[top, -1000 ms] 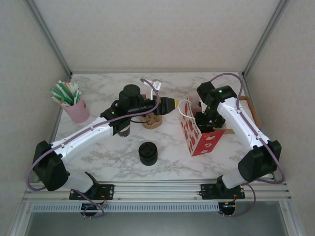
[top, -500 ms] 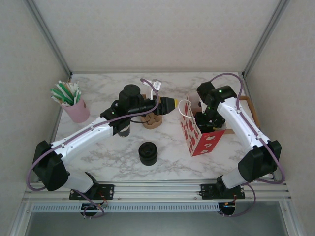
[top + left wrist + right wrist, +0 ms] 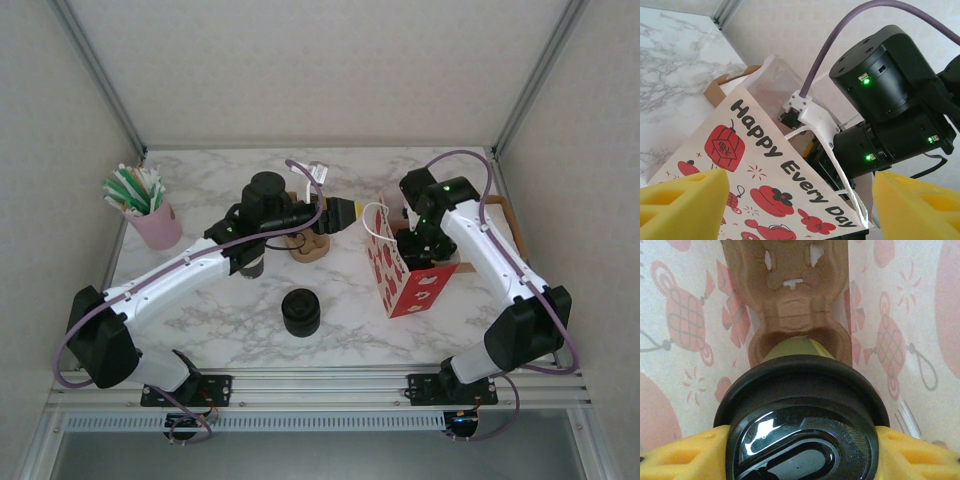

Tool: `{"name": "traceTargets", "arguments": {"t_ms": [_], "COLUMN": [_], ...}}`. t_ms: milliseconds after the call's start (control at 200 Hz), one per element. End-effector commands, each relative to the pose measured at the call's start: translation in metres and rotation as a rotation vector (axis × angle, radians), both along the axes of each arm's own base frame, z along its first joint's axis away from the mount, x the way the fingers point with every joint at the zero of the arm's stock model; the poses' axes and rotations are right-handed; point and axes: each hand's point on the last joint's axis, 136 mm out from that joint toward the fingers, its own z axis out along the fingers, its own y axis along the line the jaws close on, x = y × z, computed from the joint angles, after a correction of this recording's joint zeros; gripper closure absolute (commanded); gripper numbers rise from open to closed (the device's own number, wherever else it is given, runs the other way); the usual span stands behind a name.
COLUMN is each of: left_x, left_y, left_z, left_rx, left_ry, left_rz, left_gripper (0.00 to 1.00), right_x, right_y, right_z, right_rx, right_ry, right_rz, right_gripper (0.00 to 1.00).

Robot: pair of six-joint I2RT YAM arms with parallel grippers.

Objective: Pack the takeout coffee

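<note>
The right gripper (image 3: 800,452) is partly closed on the coffee cup (image 3: 792,347). Its yellow foam pads (image 3: 685,455) press the black lid (image 3: 800,385) at 9 and 3 o'clock of the rim. In the right wrist view the cup hangs inside the paper bag (image 3: 690,315), with printed walls on both sides. Its greenish body points down at a pocket of the cardboard carrier (image 3: 792,285) lying at the bottom. I cannot tell whether the cup's base is seated in that pocket yet.

The left gripper (image 3: 800,205) stands wide open with nothing between its pads. It faces the bag (image 3: 765,165) from about 10 o'clock of it in the top view.

Seen from above, the bag (image 3: 410,285) stands at roughly 4 o'clock of the table's middle, with the right gripper (image 3: 415,245) down in its mouth.

The cup is probably light, with thin paper walls that dent under a hard squeeze. The glossy lid looks slippery and could pop off, so the stiff rim is a fair hold only while the cup is upright. A grip on the body just under the lid would be safer.
</note>
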Motion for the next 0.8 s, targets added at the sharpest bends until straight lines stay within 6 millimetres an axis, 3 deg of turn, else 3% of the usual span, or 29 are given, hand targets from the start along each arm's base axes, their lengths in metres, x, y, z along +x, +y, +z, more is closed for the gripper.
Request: {"name": "traceTargets", "arguments": {"t_ms": [0, 796], "left_x": [0.0017, 0.0012], "left_y": [-0.0025, -0.0024], "left_z": [0.0148, 0.0150], "left_rx": [-0.015, -0.017], "left_ry": [-0.041, -0.040], "left_rz": [-0.001, 0.001], "left_gripper": [0.25, 0.25], "right_x": [-0.0017, -0.0015], "right_y": [0.0001, -0.0012], "right_z": [-0.0008, 0.0018], "right_rx": [0.019, 0.017], "right_ry": [-0.006, -0.011], "right_rz": [0.002, -0.002], "right_gripper": [0.36, 0.36]}}
